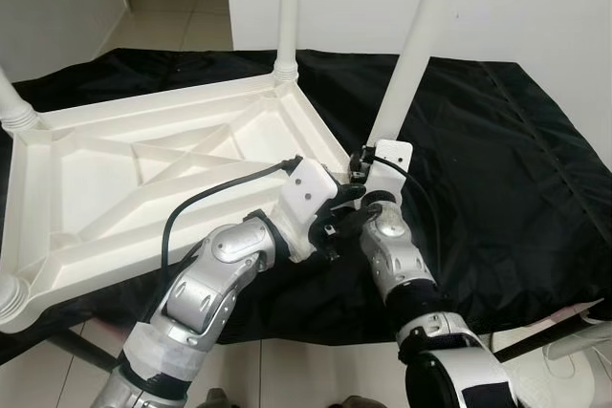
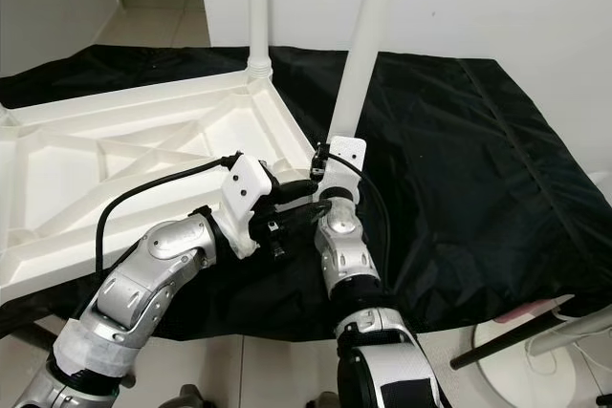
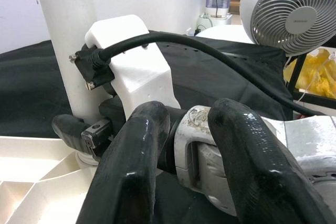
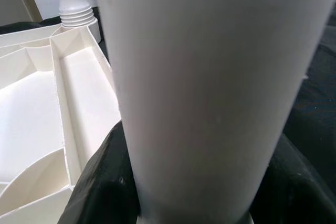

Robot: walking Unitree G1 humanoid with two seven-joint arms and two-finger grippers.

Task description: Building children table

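A white plastic children's table (image 1: 143,169) lies upside down on a black cloth (image 1: 497,169). Legs stand in its far corner (image 1: 287,7) and its left corners (image 1: 14,107). A further white leg (image 1: 416,45) leans over the near right corner. My right gripper (image 1: 366,177) is shut on this leg's base; its black fingers (image 4: 100,182) hug the leg (image 4: 194,77) on both sides. My left gripper (image 1: 337,219) hovers just beside the right wrist, open, its fingers (image 3: 131,166) framing that silver wrist (image 3: 199,145).
The cloth's front edge drops to a tiled floor (image 1: 287,370). A white fan (image 3: 296,9) and a yellow bag (image 3: 315,72) stand to my right, its base (image 1: 574,360) near my right elbow. A white wall (image 1: 535,7) rises behind the table.
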